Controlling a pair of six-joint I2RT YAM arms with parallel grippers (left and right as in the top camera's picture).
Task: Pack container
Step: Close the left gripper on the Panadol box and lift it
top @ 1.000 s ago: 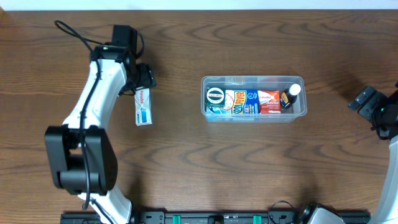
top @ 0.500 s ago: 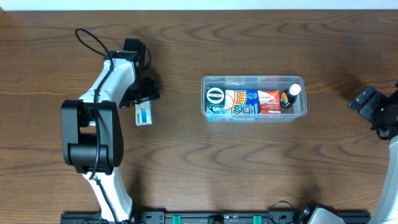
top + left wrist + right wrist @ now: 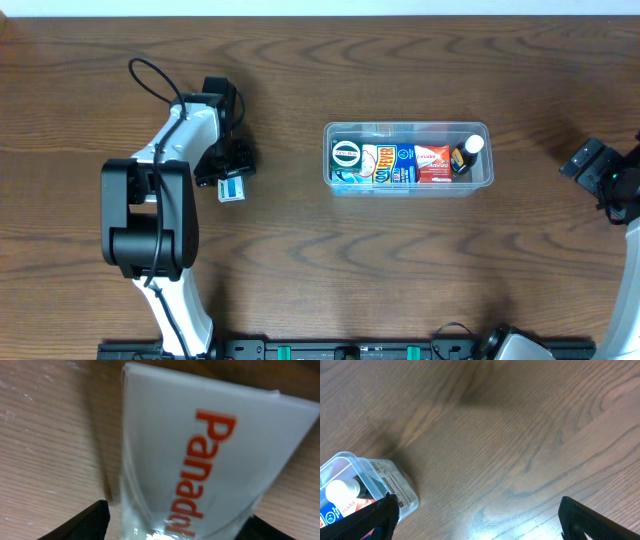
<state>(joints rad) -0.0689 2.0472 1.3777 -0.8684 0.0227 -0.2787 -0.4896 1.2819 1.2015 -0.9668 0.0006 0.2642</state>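
Wood table (image 3: 400, 270) — L pincer (image 3: 228, 170) slid over Panadol box (image 3: 232, 190), wide astride; R pincer (image 3: 582, 160) wide.

The overhead camera is looking straight down from high above, taking in nearly the whole table (image 3: 400, 270). The left wrist camera is hanging very near a white box (image 3: 200, 450), which is filling most of its frame; overhead is showing the same box (image 3: 232, 187) small. The right wrist camera is looking down slantwise from farther off, sharing one corner of the container (image 3: 395, 485) with overhead.
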